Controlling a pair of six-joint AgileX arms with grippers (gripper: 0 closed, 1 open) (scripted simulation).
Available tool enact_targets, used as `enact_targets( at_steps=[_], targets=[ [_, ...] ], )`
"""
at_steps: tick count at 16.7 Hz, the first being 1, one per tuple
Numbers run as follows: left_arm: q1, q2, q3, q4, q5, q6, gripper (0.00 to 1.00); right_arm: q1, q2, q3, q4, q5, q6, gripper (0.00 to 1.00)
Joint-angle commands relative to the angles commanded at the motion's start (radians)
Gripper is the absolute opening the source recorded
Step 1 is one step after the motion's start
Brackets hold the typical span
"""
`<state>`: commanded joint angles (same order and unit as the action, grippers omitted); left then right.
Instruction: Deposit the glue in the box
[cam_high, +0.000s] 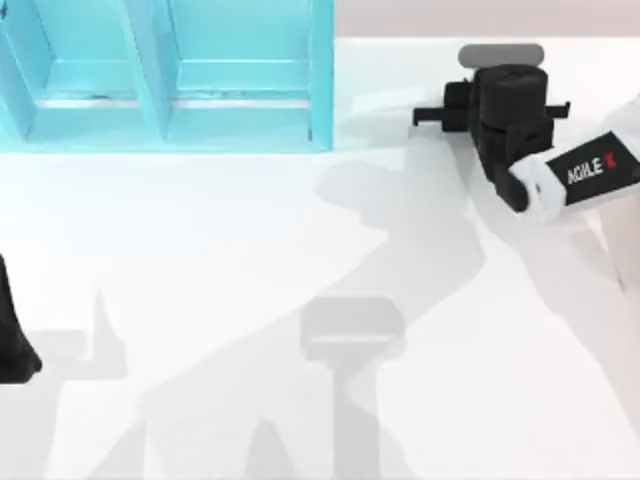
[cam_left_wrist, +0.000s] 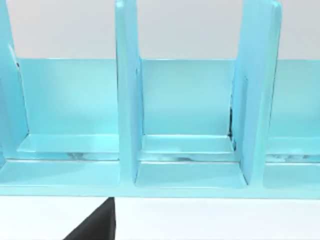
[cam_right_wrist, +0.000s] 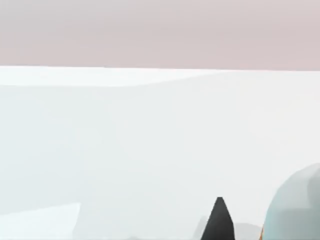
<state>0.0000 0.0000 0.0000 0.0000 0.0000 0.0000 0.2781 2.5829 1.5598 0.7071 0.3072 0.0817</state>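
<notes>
Up at the far right of the white worktop (cam_high: 250, 250), the right pincer (cam_high: 505, 105) is seen beside the turquoise box (cam_high: 240, 90); its grip cannot be told. A rounded pale shape, perhaps the glue (cam_right_wrist: 297, 210), is seen by its fingertip (cam_right_wrist: 219, 220). The left arm (cam_high: 12, 330) is parked at the left edge.

It was a real, physical workspace: a flat, plain white bench (cam_high: 250, 260) carried a smooth turquoise compartmented box (cam_high: 170, 75) against a blank, featureless backdrop.
</notes>
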Motion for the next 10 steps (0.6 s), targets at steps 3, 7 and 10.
enact_targets(
  at_steps=[3,7,10],
  targets=[
    [0.000,0.000,0.000,0.000,0.000,0.000,1.00,0.000,0.000,0.000,0.000,0.000,0.000,0.00],
    [0.000,0.000,0.000,0.000,0.000,0.000,1.00,0.000,0.000,0.000,0.000,0.000,0.000,0.00],
    [0.000,0.000,0.000,0.000,0.000,0.000,1.00,0.004,-0.005,-0.001,-0.003,-0.001,0.002,0.00]
  ],
)
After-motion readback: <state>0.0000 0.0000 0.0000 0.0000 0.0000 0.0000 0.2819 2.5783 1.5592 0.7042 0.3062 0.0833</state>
